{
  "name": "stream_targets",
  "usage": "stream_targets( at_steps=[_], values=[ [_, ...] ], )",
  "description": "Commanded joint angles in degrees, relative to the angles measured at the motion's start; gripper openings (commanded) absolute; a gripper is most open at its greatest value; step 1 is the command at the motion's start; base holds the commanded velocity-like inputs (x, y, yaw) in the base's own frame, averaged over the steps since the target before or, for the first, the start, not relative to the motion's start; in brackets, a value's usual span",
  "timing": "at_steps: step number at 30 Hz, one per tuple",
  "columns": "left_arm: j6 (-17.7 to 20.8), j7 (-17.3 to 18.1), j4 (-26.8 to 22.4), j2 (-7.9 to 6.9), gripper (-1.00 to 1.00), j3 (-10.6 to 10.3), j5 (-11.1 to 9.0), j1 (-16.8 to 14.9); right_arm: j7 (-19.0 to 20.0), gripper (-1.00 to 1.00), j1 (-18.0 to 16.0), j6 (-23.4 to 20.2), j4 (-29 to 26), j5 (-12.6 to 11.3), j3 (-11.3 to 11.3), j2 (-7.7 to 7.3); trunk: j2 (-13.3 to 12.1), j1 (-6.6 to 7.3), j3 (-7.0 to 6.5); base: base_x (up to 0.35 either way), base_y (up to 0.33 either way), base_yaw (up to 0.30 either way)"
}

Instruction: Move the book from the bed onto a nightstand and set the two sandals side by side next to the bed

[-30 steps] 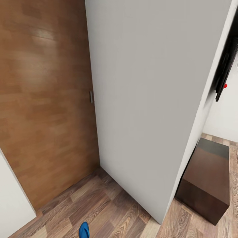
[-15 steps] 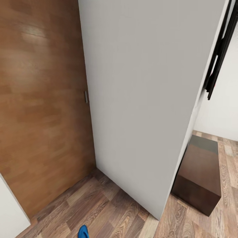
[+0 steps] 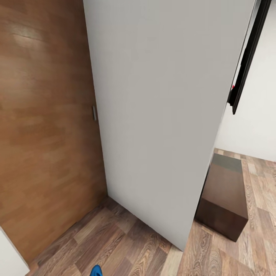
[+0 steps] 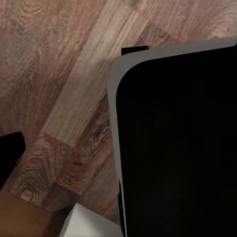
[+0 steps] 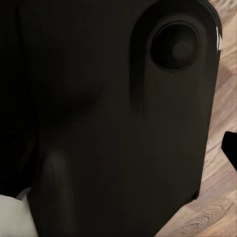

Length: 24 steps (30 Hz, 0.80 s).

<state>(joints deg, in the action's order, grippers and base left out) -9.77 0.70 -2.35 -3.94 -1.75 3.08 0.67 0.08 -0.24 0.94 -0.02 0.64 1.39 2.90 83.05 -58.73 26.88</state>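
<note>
Ahead, a grey wall beside a brown wooden door. Low down, one blue sandal on plank floor; dark cabinet beyond. Cannot tell either gripper's opening.

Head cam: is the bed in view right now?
No. A grey wall panel, a wooden door, plank floor, a dark cabinet and a blue sandal tip are visible.

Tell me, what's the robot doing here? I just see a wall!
Nothing is being handled right now. The robot faces a grey wall beside a brown wooden door. A dark brown cabinet stands on the plank floor past the wall's end. The tip of a blue sandal peeks in at the bottom edge of the head view.
</note>
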Motion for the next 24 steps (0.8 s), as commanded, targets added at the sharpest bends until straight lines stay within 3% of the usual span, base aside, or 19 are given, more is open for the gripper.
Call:
stream_targets(
  at_steps=[1, 24],
  values=[
    [-0.1, 0.0, -0.1, -0.02, 1.0, -0.1, 0.3, 0.0, 0.0, 1.0, 0.0, 0.1, 0.0, 0.1, 0.1, 0.01, 0.0, 0.0, 0.04, 0.0, 0.15, -0.148],
    [-0.1, 0.1, -0.1, -0.02, 1.0, -0.1, 0.3, 0.0, 0.0, 1.0, 0.0, 0.1, 0.0, 0.1, 0.2, 0.01, 0.0, 0.0, 0.04, 0.0, 0.117, -0.148]
  ],
)
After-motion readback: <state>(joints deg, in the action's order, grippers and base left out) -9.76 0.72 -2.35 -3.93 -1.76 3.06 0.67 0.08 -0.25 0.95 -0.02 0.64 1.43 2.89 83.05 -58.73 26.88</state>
